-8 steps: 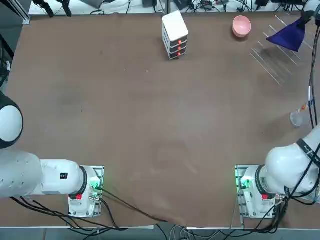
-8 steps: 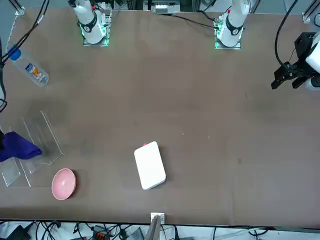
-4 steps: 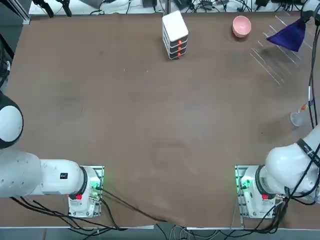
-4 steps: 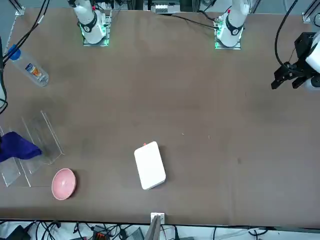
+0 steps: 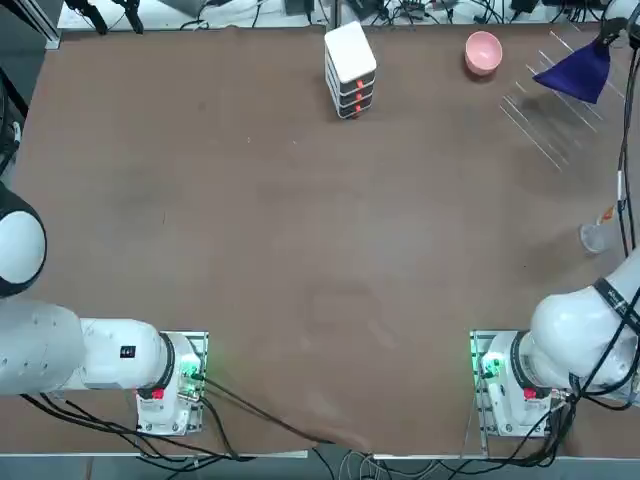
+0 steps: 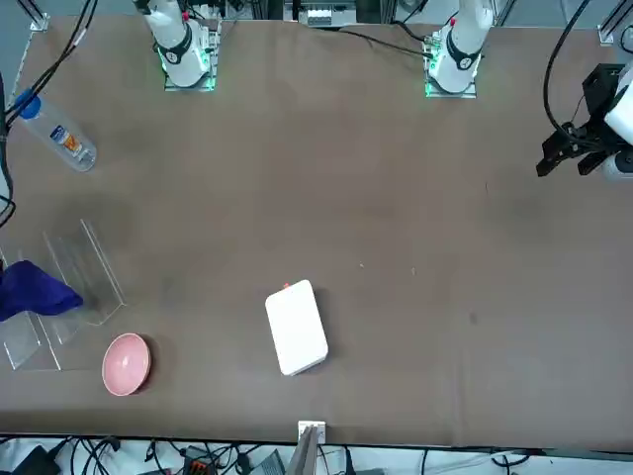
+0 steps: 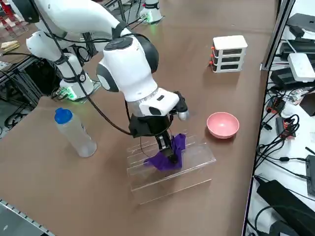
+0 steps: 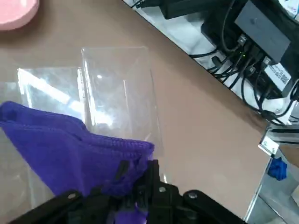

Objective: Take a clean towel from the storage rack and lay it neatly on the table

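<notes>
- Black cables [image 7: 283, 123] lie tangled on a pale floor beside the tabletop.
- Dark boxes [image 7: 290, 76] and a white box [image 7: 301, 66] sit near them.
- A metal post [image 7: 275, 34] stands at the edge.

We note the towel [image 8: 70, 144] is soft purple cloth with a fine knitted, matt nap. The storage rack [image 7: 192, 162] is clear, glossy plastic that throws bright reflections. The surface [image 5: 300, 250] is matt brown and smooth. The bowl [image 7: 222, 125] looks like glossy pink plastic. The bottle [image 7: 74, 132] is translucent plastic with a blue cap. The box [image 7: 229, 53] is white, smooth plastic.
</notes>
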